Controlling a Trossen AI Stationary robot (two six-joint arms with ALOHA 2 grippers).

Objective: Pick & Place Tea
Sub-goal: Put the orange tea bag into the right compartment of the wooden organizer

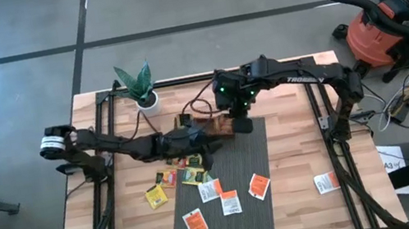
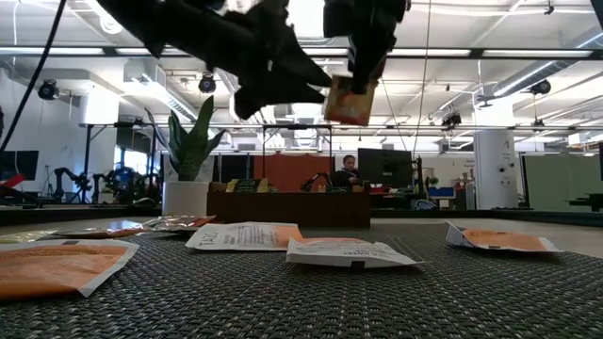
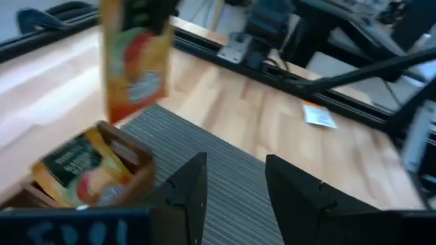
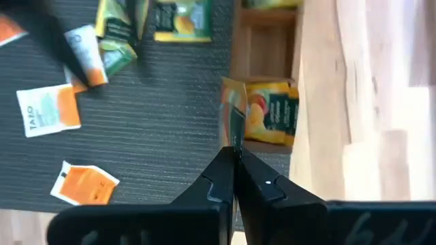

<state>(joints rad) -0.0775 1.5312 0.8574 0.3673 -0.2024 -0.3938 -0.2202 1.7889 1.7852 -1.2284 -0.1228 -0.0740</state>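
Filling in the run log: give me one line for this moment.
right end effector: shut on yellow sachet, above wooden tray | left end effector: open, empty, beside tray

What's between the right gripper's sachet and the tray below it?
Nothing but air. In the right wrist view the right gripper, shut on a yellow sachet, hangs above the tray. The low view shows the sachet well clear of it.

Orange-yellow tea sachet, grey ribbed mat
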